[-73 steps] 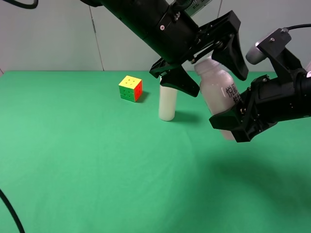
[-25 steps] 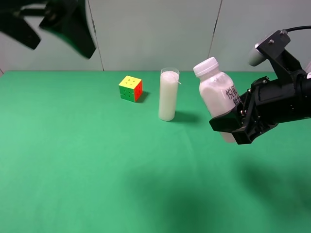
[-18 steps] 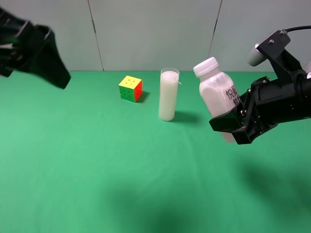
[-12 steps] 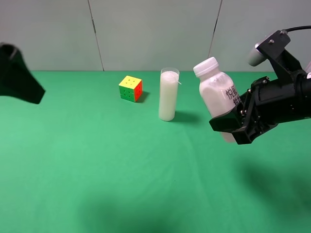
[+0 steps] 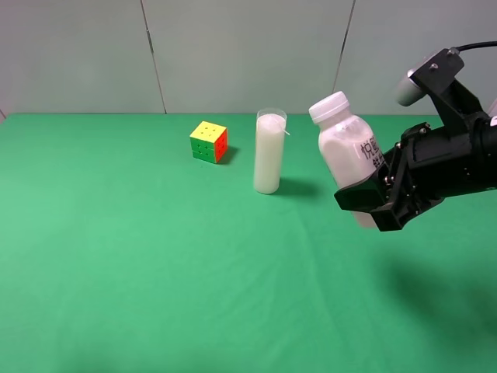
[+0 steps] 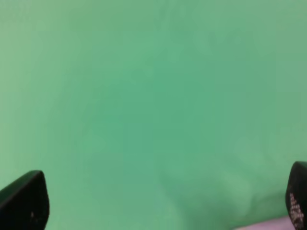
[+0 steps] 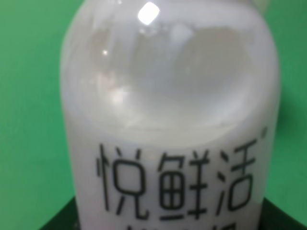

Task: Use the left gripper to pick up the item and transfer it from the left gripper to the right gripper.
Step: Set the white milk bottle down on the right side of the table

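- While its jaws are clenched round the lower body of the bottle point(image 5: 344, 148), the right gripper point(image 5: 374, 203) holds it tilted, off the green table point(image 5: 155, 256).
- Dark label print reads "悦鲜活".
- The left gripper point(image 6: 161, 203) is spread wide, with only cloth between its fingers.
- A glass candle point(image 5: 269, 151) stands between the bottle and a puzzle cube point(image 5: 209, 141).

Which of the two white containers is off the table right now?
The capped bottle with dark lettering, tilted and gripped by the right end effector; the taller glass candle stands on the green table.
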`<state>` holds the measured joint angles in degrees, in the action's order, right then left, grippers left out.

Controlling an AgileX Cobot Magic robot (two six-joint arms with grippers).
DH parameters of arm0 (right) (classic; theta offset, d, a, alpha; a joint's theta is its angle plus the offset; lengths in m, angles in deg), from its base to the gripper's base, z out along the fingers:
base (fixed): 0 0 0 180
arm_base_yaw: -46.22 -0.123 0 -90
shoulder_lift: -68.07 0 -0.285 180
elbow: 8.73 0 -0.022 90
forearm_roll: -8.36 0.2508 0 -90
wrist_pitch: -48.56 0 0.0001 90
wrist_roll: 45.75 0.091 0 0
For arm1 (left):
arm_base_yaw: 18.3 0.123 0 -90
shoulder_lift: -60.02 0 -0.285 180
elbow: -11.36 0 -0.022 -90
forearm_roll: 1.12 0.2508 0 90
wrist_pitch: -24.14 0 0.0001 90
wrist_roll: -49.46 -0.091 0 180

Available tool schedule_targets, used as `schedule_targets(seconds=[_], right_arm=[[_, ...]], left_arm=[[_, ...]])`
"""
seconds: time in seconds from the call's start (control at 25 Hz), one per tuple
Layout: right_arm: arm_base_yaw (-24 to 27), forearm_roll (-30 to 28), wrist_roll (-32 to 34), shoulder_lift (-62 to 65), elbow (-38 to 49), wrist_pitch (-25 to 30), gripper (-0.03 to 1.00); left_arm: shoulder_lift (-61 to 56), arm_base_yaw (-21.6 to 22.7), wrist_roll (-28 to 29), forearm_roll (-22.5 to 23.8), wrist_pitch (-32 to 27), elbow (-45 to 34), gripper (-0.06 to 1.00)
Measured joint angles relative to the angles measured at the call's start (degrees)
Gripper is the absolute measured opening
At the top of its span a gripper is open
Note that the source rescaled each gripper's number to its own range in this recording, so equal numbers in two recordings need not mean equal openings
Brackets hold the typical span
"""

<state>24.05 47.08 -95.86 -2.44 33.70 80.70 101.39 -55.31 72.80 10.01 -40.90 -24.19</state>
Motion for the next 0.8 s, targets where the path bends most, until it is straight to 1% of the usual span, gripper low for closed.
schedule_targets(seconds=[0.12,0.32,0.56,0.68,0.8], right_arm=[[0.0,0.0,0.0,0.0,0.0,0.0,0.01],[0.0,0.0,0.0,0.0,0.0,0.0,0.01],[0.0,0.0,1.8,0.0,0.0,0.0,0.01],[0.0,0.0,2.5,0.0,0.0,0.1,0.01],[0.0,0.0,2.5,0.0,0.0,0.1,0.01]], left_arm=[[-6.2,0.0,-0.3,0.1,-0.3,-5.0,0.97],[-17.6,0.0,-4.6,-0.6,-0.5,-11.1,0.97],[-28.1,0.0,-9.7,-1.5,1.7,-12.6,0.95],[-29.7,0.0,-12.3,-2.0,2.9,-13.4,0.94],[-29.7,0.0,-13.5,-2.5,3.2,-13.4,0.95]])
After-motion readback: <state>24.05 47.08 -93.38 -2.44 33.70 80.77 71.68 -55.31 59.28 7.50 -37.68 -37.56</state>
